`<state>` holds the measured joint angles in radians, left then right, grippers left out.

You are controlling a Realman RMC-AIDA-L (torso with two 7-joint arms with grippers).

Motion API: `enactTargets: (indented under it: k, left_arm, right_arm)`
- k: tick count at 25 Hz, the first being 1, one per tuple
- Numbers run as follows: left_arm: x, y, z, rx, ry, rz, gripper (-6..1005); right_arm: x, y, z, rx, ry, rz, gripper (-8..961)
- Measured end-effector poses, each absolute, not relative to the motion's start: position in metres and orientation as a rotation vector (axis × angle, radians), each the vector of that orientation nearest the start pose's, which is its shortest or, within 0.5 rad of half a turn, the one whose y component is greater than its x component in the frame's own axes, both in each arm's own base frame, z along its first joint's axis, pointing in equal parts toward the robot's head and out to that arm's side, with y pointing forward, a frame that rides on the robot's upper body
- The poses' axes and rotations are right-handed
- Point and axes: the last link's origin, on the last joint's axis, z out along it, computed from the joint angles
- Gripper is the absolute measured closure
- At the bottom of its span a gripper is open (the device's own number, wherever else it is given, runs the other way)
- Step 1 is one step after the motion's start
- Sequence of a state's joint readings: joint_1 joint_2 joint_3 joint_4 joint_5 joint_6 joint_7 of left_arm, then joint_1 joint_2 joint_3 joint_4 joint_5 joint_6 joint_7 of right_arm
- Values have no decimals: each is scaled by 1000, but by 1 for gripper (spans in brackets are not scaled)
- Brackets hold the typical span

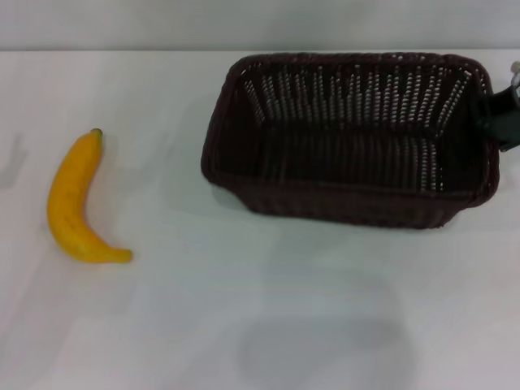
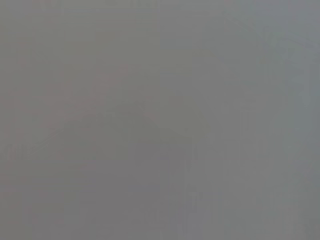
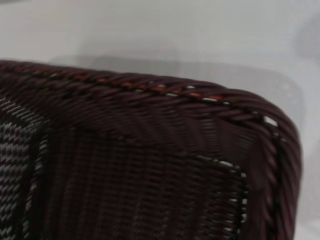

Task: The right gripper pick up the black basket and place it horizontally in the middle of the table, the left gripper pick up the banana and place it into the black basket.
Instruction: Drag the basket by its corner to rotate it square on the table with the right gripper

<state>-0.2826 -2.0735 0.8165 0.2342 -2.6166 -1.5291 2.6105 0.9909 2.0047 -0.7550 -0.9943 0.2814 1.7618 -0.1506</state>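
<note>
The black basket [image 1: 341,207] is right of the middle of the white table [image 1: 162,325], its long side running left to right. A shadow lies apart from it, nearer the front edge. My right gripper [image 1: 497,118] shows as a dark shape at the basket's right end, clamped over the rim. The right wrist view shows the braided rim [image 3: 150,95] close up, with no fingers in it. The yellow banana [image 1: 69,203] lies on the table at the far left, stem away from me. The left gripper is out of view; the left wrist view is plain grey.
A soft grey shadow [image 1: 325,345] falls on the table in front of the basket. A wide strip of bare table separates the banana from the basket. The table's far edge [image 1: 122,50] runs along the back.
</note>
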Motion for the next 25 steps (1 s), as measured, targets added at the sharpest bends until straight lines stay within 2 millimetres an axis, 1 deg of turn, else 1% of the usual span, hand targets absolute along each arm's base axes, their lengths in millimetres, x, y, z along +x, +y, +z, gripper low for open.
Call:
enactTargets:
  k: [3, 6, 8, 13, 20, 25]
  left_arm:
    - [-347, 288, 87, -1318, -384, -1027, 112]
    - [-345, 291, 87, -1321, -379, -1030, 112]
    - [-344, 292, 87, -1322, -377, -1032, 112]
    - [-345, 291, 87, -1321, -379, -1030, 112]
    - [-345, 288, 87, -1320, -375, -1040, 111]
    - [-345, 286, 86, -1320, -372, -1045, 111]
  right_arm:
    - [168, 410, 65, -2053, 1785, -383, 800]
    - [161, 409, 53, -2090, 1721, -501, 801]
    - [158, 410, 49, -2104, 1707, -532, 802]
    - [160, 408, 46, -2105, 1686, -574, 803]
    - [160, 405, 45, -2158, 1565, -703, 809]
    - [160, 403, 42, -2166, 1544, -723, 791]
